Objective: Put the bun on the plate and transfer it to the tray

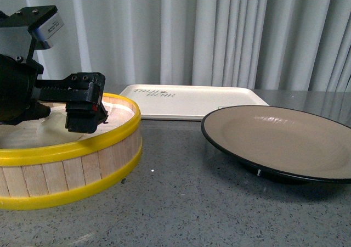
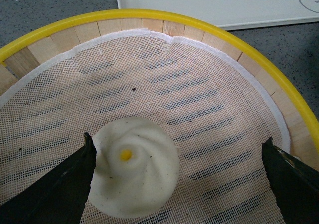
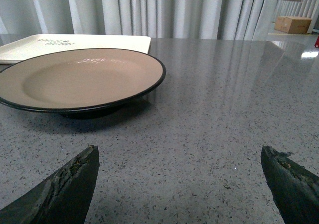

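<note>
The bun (image 2: pixel 134 171) sits in the round basket (image 2: pixel 149 16) on the left with the left hand (image 2: pixel 178 137) spread wide around it, and the right hand (image 3: pixel 179 149) is spread wide too, near the plate (image 3: pixel 75 79) on the tabletop (image 3: pixel 224 99).

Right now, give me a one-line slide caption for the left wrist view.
Left jaws, open, flank the bun on the mesh liner of the steamer basket; tray beyond.

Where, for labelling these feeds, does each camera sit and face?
Front: on the body, facing basket, plate, tray; left arm shows.
Left wrist: above the basket, looking down at the bun; open jaws show.
Right wrist: low over the table, facing plate and tray; open jaws show.
Front and right wrist share plate and tray.
</note>
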Robot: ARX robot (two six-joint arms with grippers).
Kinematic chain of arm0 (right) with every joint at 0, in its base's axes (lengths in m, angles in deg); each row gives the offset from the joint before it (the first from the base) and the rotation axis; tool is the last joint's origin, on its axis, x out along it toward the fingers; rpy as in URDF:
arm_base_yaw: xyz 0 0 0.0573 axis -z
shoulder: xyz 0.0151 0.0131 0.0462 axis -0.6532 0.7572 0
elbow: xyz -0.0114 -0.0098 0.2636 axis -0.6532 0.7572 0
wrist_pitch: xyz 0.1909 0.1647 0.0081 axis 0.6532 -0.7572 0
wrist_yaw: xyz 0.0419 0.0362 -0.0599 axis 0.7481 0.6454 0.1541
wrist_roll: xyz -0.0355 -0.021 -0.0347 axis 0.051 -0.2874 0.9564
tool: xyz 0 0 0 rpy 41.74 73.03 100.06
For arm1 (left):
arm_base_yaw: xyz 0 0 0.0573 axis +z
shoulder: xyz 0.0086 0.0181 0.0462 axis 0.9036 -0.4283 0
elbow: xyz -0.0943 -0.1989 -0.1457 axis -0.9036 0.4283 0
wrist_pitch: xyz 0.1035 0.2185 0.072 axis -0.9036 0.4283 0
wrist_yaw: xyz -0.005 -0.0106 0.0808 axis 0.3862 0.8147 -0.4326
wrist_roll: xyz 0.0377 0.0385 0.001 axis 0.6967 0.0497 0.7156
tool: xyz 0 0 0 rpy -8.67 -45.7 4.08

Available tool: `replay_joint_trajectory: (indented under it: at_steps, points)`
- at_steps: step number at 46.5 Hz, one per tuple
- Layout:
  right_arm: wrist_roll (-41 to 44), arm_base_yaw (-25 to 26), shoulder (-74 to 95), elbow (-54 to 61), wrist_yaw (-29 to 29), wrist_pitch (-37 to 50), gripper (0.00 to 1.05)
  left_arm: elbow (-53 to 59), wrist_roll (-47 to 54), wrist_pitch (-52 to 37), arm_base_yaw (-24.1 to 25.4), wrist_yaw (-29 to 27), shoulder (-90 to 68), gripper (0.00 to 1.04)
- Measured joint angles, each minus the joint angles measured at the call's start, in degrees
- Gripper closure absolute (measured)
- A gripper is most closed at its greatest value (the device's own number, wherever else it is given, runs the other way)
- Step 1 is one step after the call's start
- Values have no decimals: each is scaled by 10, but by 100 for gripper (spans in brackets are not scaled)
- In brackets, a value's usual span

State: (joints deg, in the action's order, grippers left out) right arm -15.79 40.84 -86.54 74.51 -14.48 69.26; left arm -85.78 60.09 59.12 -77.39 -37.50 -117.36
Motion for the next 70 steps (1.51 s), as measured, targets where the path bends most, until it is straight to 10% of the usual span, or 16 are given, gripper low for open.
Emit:
replay_joint_trajectory:
  at_steps: [34, 57, 70]
  points:
    - [0, 0, 0, 0, 0, 0, 8, -24, -17, -2, 19, -5, -39, 7]
    - [0, 0, 0, 0, 0, 0, 8, -24, -14, -6, 17, -13, -35, 94]
    - [0, 0, 0, 0, 0, 0, 8, -25, -5, -25, -11, -20, 18, 101]
